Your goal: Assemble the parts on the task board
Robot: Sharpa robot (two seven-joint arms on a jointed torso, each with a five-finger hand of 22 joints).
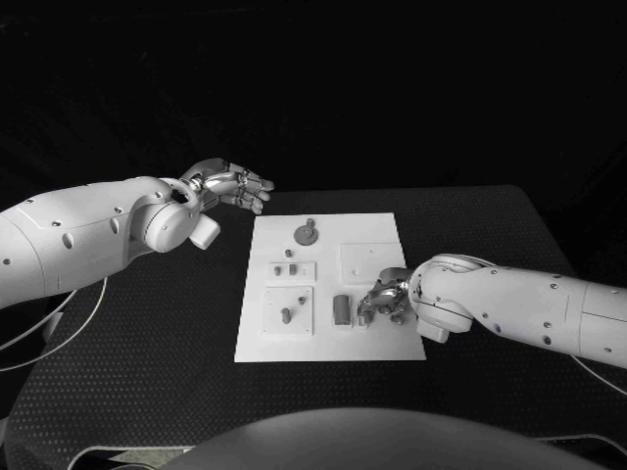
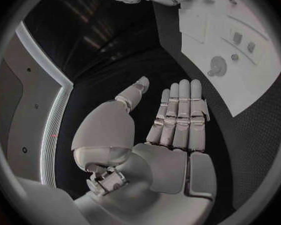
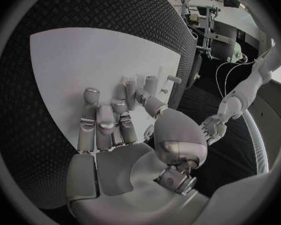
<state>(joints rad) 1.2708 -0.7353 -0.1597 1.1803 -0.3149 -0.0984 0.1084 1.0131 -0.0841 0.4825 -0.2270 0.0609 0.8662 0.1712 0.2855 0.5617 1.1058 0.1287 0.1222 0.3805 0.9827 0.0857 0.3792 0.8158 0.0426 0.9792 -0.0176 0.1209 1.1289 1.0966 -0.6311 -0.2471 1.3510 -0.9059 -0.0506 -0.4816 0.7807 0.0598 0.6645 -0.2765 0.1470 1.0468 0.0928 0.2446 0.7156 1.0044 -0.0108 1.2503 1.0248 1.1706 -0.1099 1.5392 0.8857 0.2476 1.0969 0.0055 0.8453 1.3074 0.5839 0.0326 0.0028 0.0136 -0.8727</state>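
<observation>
Several small parts sit spread over the task board [image 1: 384, 333], the white plate in the middle of the black table [image 1: 498, 225]. A round disc-like part [image 1: 307, 234] lies near the board's far edge, two small parts [image 1: 284, 267] sit on a raised square toward the left side, another small part [image 1: 285, 315] stands on the square nearer the robot, and a longer dark part [image 1: 342, 309] lies upright in the picture beside that. From where I stand I would judge the job only partly done: some pieces look seated in their places, yet the disc and the long piece seem to lie loose, though I cannot tell for certain which are properly fitted.

The right hand [image 1: 386, 295] is down over the near right part of the board, fingers curled toward the surface beside the long part. In the right wrist view its fingers [image 3: 106, 122] reach over a few pegs [image 3: 150, 85], but whether they pinch anything I cannot tell.

The left hand [image 1: 229, 186] is lifted off the far left corner of the board, holding nothing; the left wrist view shows its fingers [image 2: 181, 112] straight and pressed side by side, thumb apart.
</observation>
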